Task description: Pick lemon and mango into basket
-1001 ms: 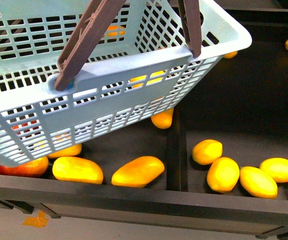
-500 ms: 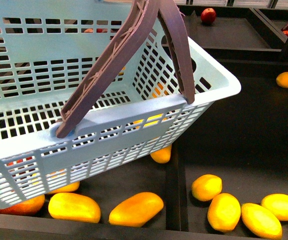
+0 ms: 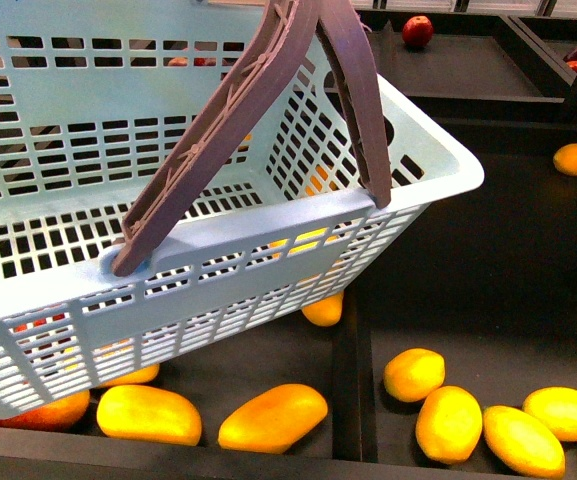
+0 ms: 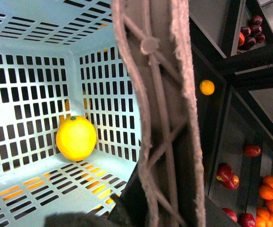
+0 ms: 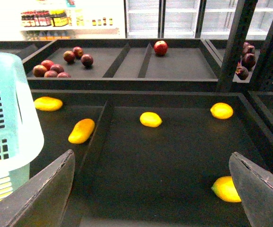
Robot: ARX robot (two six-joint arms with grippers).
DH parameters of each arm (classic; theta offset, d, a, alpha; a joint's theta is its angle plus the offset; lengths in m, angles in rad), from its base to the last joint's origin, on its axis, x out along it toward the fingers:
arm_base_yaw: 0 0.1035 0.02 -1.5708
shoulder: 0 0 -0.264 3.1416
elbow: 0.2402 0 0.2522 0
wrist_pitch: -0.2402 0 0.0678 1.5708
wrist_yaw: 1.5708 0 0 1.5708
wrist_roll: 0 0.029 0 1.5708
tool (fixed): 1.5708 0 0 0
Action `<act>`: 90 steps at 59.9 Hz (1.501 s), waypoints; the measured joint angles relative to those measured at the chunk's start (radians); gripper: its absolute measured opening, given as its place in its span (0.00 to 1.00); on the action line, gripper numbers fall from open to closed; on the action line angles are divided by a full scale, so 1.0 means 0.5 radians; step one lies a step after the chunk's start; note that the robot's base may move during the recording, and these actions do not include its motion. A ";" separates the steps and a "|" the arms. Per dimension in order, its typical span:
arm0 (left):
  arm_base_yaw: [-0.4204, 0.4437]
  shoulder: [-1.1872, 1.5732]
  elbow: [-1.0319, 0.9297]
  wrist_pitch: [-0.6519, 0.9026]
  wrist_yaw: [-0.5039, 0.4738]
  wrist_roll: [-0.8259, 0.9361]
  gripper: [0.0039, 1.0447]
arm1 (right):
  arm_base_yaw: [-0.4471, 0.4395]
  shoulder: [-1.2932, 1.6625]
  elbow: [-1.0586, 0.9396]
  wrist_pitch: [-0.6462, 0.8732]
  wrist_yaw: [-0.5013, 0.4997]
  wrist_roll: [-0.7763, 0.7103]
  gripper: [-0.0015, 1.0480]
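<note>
Beyond the spread, empty right pincer (image 5: 151,158), the mango (image 5: 81,131) is lying slantwise on the basket (image 5: 18,123) side of the divider (image 5: 98,137).

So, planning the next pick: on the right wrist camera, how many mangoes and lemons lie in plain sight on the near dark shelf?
mangoes: 2
lemons: 3
total: 5

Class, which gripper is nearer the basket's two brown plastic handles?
Left. The left gripper sits right at the brown handles, above the pale turquoise slotted basket; the right gripper hangs open beside the basket, apart from them.
</note>
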 joint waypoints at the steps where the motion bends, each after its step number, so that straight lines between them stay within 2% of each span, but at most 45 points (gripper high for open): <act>1: 0.000 0.000 0.000 0.000 0.000 0.000 0.04 | 0.000 0.000 0.000 0.000 0.000 0.000 0.92; 90: -0.012 0.000 0.000 0.000 0.005 -0.001 0.04 | -0.002 0.000 0.000 0.000 0.001 0.000 0.92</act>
